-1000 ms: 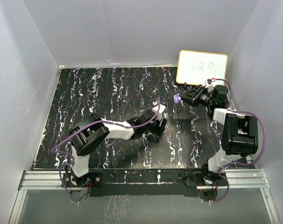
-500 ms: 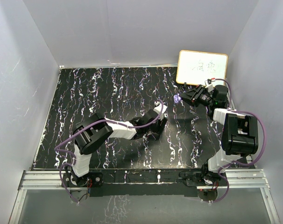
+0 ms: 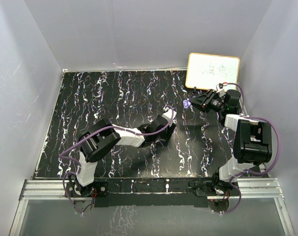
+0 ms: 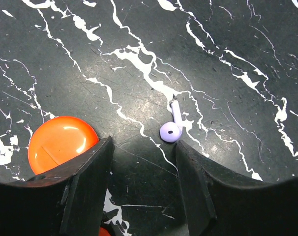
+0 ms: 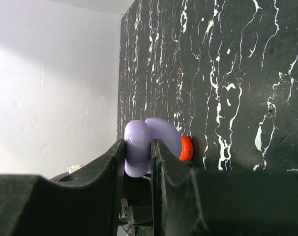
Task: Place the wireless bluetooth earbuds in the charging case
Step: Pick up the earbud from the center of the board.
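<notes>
Pincers differ: left pincer (image 4: 144, 147) half-open, empty, by lavender earbud (image 4: 171, 130); right pincer (image 5: 138, 145) clamps lavender case (image 5: 163, 132).

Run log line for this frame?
left gripper: open, near purple earbud on table | right gripper: shut on purple case | red case: on table

— Where's the left arm (image 3: 124, 135)?
— Reaching low to mid-frame; left gripper (image 4: 141, 155) faces down, jaws apart.
— And the right arm (image 3: 250, 140)?
— Folded at the right edge; right gripper (image 5: 138, 147) pinches a lavender case (image 5: 161, 130).
</notes>
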Motion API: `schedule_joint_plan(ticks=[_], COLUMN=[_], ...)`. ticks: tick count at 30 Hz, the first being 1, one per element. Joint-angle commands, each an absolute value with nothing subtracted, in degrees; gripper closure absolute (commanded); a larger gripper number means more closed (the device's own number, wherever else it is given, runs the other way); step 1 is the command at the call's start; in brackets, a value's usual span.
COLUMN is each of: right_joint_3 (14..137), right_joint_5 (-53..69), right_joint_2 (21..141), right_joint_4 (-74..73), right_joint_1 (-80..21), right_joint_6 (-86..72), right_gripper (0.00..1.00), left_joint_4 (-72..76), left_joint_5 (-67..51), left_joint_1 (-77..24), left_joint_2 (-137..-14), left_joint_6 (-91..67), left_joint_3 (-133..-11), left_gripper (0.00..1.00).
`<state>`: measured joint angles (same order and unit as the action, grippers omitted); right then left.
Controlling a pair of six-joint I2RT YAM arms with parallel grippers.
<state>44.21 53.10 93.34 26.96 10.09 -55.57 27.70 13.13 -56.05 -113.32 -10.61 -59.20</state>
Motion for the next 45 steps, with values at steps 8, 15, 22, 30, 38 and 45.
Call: schedule_joint_plan(ticks=[8, 15, 22, 30, 38, 45], right_joint_3=[45.2, 45.3, 45.4, 45.4, 45.3, 45.3], right_joint_5=[54.1, 54.3, 54.4, 54.5, 54.5, 54.8], right_joint_2=[90.8, 91.0, 91.1, 91.4, 91.4, 91.2], right_joint_4=[28.7, 28.8, 28.8, 29.2, 29.4, 29.7], right_joint_1=[10.5, 10.5, 10.5, 10.5, 10.6, 10.6], right_joint_6=[-54.7, -54.6, -54.7, -54.7, -54.9, -55.1], right_gripper=[1.0, 1.0, 1.0, 1.0, 1.0, 1.0], left_joint_4=[27.9, 27.6, 26.7, 28.0, 30.4, 32.0], left_joint_5=[16.8, 18.0, 17.5, 15.7, 9.1, 3.5], left_joint_1=[-56.0, -55.6, -53.8, -53.3, -53.2, -52.2], left_joint_2=[-115.3, -116.2, -117.0, -114.4, -111.9, -111.4], left_joint_6=[-8.7, -7.7, -8.4, -9.1, -9.4, -11.3], left_joint_3=[-61.0, -62.8, -64.3, -62.5, -61.5, -61.1], left_gripper=[0.48, 0.49, 0.53, 0.56, 0.56, 0.56])
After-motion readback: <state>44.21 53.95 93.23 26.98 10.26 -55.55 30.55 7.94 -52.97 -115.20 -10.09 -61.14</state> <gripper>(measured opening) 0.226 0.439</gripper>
